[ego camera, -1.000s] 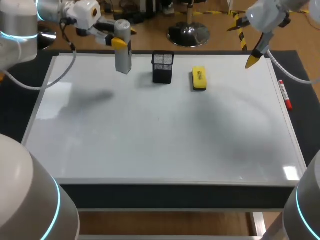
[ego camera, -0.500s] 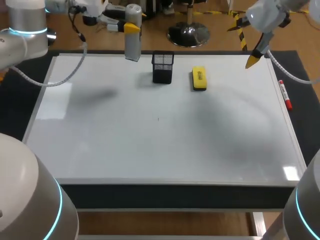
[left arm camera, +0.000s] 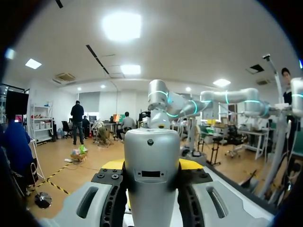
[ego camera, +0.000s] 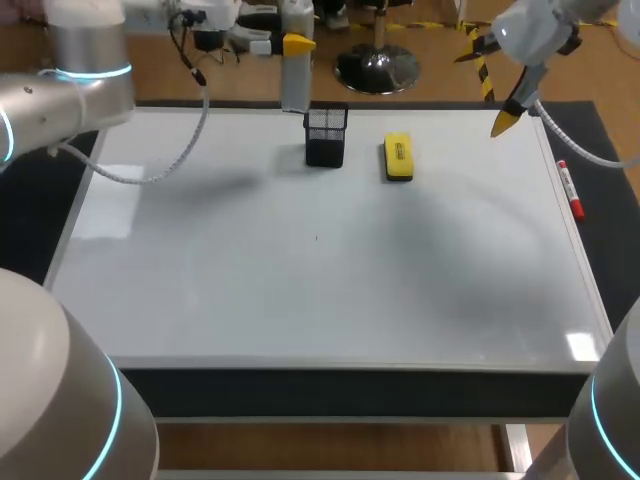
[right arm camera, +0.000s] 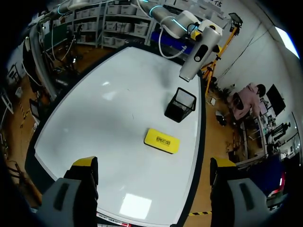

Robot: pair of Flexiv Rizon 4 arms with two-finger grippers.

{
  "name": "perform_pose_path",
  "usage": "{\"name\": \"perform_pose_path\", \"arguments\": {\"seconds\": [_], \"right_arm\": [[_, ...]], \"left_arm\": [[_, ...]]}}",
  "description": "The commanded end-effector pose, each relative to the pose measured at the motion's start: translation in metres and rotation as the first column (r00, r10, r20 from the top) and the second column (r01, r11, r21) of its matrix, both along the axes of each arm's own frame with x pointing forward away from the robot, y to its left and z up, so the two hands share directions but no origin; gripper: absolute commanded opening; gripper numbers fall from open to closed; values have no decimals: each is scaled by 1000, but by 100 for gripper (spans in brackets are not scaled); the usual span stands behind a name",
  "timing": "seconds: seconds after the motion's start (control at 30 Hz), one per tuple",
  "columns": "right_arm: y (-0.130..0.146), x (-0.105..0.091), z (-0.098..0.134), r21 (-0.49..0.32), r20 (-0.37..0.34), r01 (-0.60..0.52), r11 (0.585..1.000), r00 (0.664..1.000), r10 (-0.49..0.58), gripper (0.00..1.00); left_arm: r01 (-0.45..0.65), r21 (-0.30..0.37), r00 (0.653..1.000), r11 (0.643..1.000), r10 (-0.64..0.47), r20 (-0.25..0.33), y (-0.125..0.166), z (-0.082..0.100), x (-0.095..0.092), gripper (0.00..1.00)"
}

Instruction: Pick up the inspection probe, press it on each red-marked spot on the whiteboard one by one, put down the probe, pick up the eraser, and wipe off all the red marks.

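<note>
L arm comes in from the far-left corner. My left gripper sits over the far edge of the whiteboard. Its jaws are clamped on the inspection probe, a grey cylinder held upright. In the L wrist cam the probe body fills the gap btwn the two yellow tips, one pressed on each side. The probe's lower end hangs just left of the black mesh holder, close to its rim; can't tell if they touch. The R wrist cam shows the probe raised off the board surface, and a soft shadow lies on the board further left.

The holder stands on the board near the far edge, approx mid-width. Just right of it, but apart from it, lies the yellow eraser, flat on the board w/ its long side running front to back. There's a tiny dark speck near board centre.

R side: the right gripper hovers above the far-right corner, well apart from the eraser. Its wrist cam shows the jaws spread wide w/ nothing btwn them. A red marker lies along the board's right edge.
</note>
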State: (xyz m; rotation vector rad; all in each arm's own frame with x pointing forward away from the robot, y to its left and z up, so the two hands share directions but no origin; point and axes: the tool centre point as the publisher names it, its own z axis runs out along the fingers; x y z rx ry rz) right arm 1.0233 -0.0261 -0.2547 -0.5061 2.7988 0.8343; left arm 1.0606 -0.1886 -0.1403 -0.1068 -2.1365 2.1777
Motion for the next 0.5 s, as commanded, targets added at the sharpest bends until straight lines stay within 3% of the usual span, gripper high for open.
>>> {"name": "perform_pose_path", "arguments": {"seconds": [0.03, 0.5], "right_arm": [[0, 0, 1, -4, -1, -2, 1000, 1000, 2, 100], [0, 0, 1, -4, -1, -2, 1000, 1000, 2, 100]], "left_arm": [[4, -11, 1000, 1000, -4, -5, -9, -4, 0, 0], [83, -54, 996, 995, -82, 26, -32, -14, 7, 0]]}}
